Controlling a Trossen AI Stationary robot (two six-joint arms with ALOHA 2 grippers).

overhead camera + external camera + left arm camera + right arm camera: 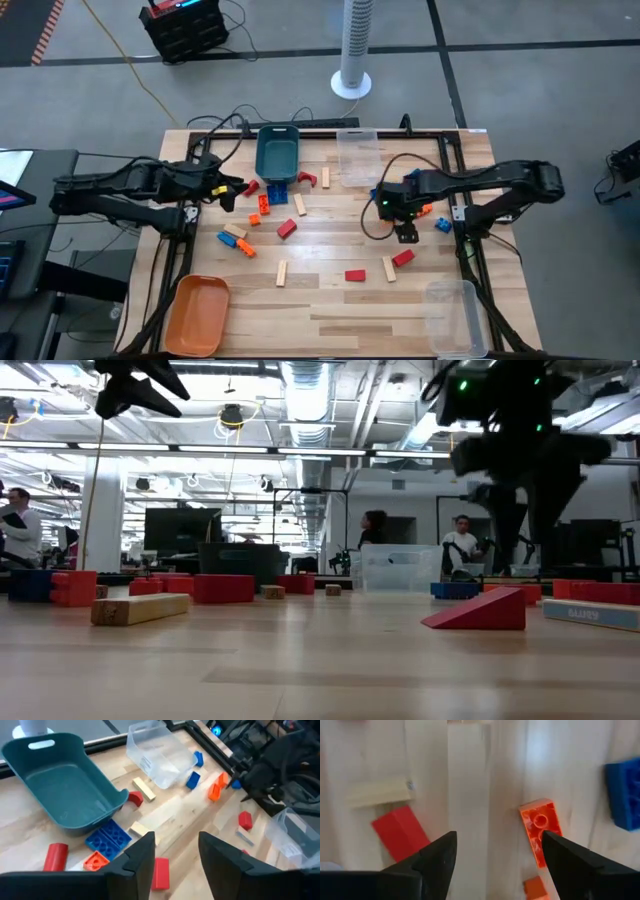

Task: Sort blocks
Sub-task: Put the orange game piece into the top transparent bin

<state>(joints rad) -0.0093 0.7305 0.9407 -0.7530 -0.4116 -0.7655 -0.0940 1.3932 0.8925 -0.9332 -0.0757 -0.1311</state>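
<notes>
The blocks lie scattered flat on the wooden table (330, 310): red bricks (287, 228), (355, 275), plain wood sticks (282, 274), (300, 205), a blue plate (278, 193) and small orange pieces (257, 218). My left gripper (232, 192) hangs open, high over the table's left part, near the teal bin (277, 152); a red brick (160, 872) lies below its fingers (142, 857). My right gripper (497, 852) points down, open, over bare wood right of centre, between a red block (400, 832) and an orange brick (540, 831). Neither touches anything.
A clear bin (358, 155) stands beside the teal bin at the far edge. An orange bin (197, 313) sits at the near left corner, another clear bin (452, 315) at the near right. A black frame rail (470, 250) runs along the right side. People stand beyond the table.
</notes>
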